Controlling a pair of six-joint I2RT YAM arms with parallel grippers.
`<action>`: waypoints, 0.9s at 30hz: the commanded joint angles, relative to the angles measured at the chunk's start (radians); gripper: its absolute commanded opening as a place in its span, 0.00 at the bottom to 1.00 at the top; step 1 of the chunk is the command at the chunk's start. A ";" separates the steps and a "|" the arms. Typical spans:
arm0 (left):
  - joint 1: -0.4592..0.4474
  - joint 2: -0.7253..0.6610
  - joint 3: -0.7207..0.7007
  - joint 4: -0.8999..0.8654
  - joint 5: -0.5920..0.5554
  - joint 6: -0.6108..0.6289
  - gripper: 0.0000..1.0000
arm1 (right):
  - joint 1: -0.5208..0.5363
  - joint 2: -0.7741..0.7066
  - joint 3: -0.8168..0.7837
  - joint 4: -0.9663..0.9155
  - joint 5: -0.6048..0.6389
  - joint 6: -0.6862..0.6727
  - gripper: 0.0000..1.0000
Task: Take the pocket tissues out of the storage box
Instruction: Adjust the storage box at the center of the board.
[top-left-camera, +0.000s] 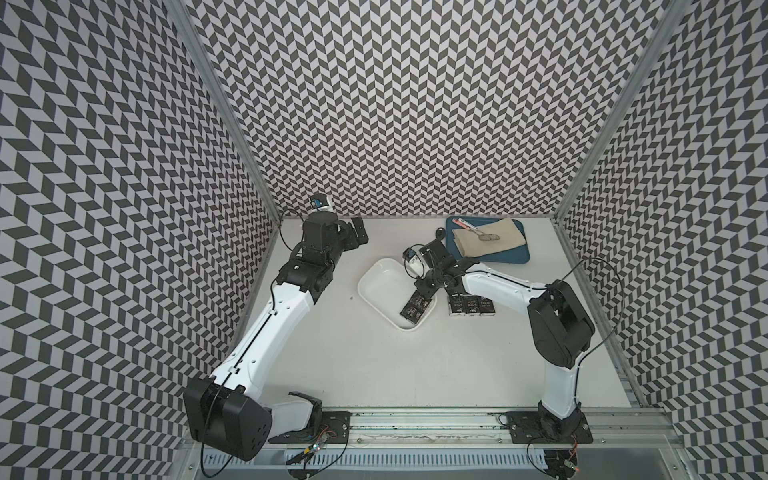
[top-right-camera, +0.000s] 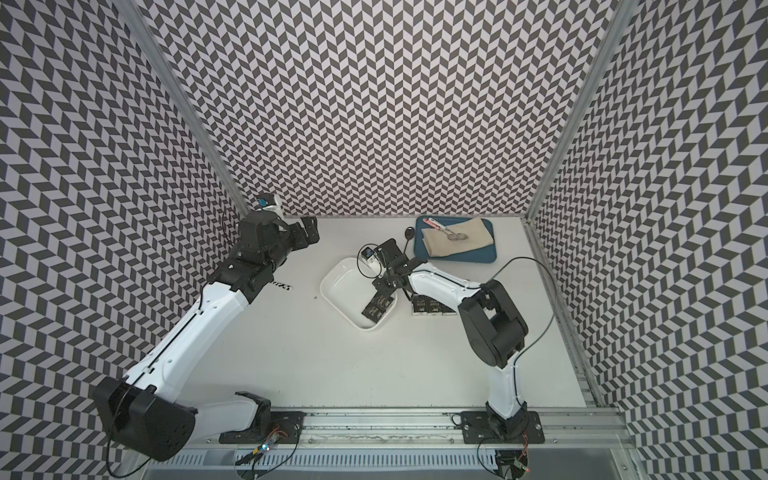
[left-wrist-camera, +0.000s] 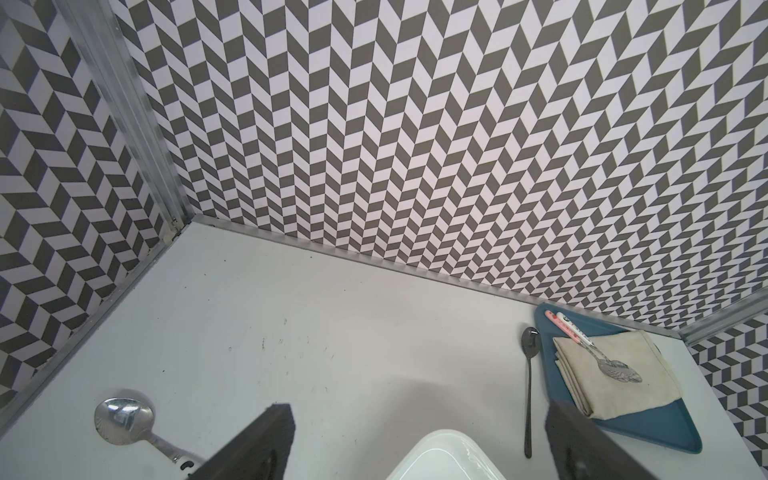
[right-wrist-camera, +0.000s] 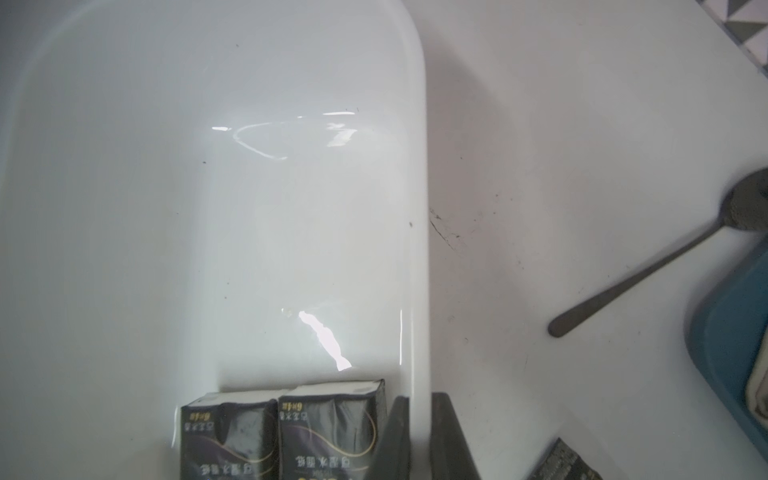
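In both top views we see the storage box (top-left-camera: 382, 286) (top-right-camera: 345, 286) near the middle of the table. It is a white, shiny plastic tub with round corners. The pocket tissues (top-left-camera: 415, 309) (top-right-camera: 377, 309) in it lie flat at its 5 o'clock end. They are small black packets with pale letters and glossy wrap. A row of packets (top-left-camera: 469, 305) (top-right-camera: 430, 307) lies on the table just beside the tub, at its 3 o'clock

From above, the arm hides the tips of the right gripper (top-left-camera: 428, 291). Only the right wrist view shows them. There the right gripper (right-wrist-camera: 420, 399) has one dark finger inside the tub and one outside. Its jaws are nearly together, clamped on the thin white wall right beside the pocket tissues (right-wrist-camera: 282, 436)

The left wrist view shows a round, shiny metal spoon (left-wrist-camera: 122, 419) on the table. It also shows the left gripper (left-wrist-camera: 417, 407) with its jaws wide apart. In a top view this gripper (top-left-camera: 357, 235) is at 10 o'clock from the tub, well apart from it

At the tub's 1 o'clock sits a flat blue tray (top-left-camera: 515, 255) (left-wrist-camera: 648, 428) with a soft folded beige cloth (top-left-camera: 490, 241) (left-wrist-camera: 623, 374) on it. A thin dark spoon (left-wrist-camera: 528, 395) (right-wrist-camera: 644, 274) lies beside the tray
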 joint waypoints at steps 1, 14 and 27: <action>0.007 -0.023 0.041 -0.013 -0.008 0.018 0.99 | 0.005 0.027 0.035 0.012 -0.090 -0.165 0.13; 0.013 -0.024 0.044 -0.018 -0.025 0.032 0.99 | 0.005 0.159 0.190 -0.042 -0.063 -0.215 0.28; 0.015 -0.005 0.058 -0.018 -0.021 0.027 0.99 | 0.033 -0.121 0.147 0.008 0.007 -0.170 0.49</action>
